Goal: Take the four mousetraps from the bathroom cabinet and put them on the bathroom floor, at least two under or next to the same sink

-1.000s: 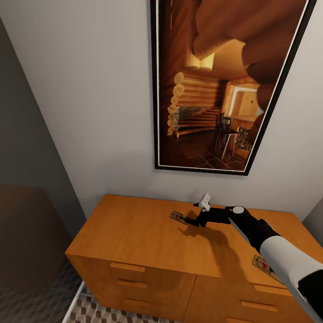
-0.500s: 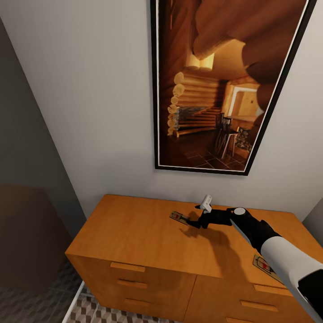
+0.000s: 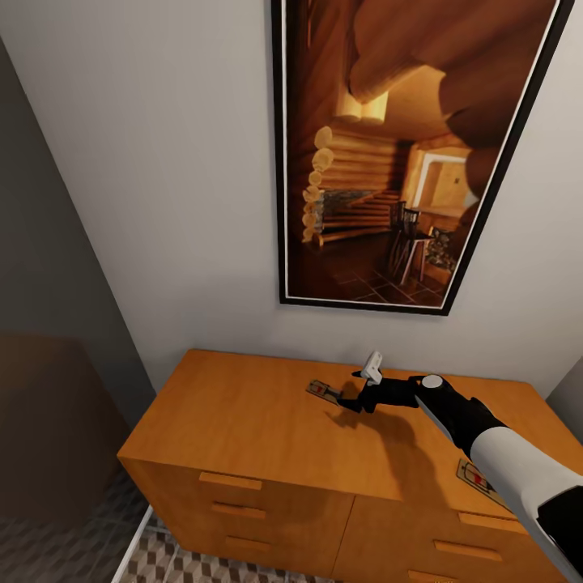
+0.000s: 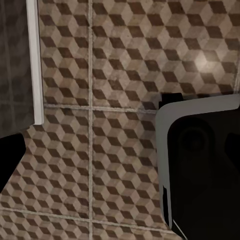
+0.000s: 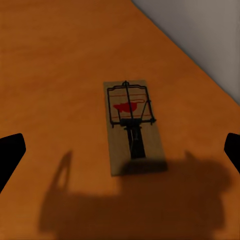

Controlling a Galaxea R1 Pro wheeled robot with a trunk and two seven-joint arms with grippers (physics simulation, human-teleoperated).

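A mousetrap [image 3: 322, 392] lies flat on the top of the orange-brown cabinet [image 3: 243, 421], near the back wall. My right gripper [image 3: 350, 400] hovers just to its right, low over the wood. In the right wrist view the mousetrap [image 5: 132, 125], with its dark wire and red spot, sits between the two fingertips [image 5: 10, 155]; the right gripper [image 5: 121, 150] is open and touches nothing. A second mousetrap [image 3: 476, 479] lies at the cabinet's front right, partly behind my right forearm. My left gripper, one fingertip [image 4: 7, 160] showing, hangs open over the cube-patterned bathroom floor [image 4: 120, 75].
A large framed picture [image 3: 389, 154] hangs on the wall above the cabinet. Drawer fronts with handles [image 3: 231, 482] face me. A strip of bathroom floor [image 3: 162, 563] shows at the cabinet's foot. A dark part of the robot's body [image 4: 200, 165] and a white strip [image 4: 35, 60] show over the tiles.
My right wrist has shifted very slightly to the right. Both mousetraps lie where they were.
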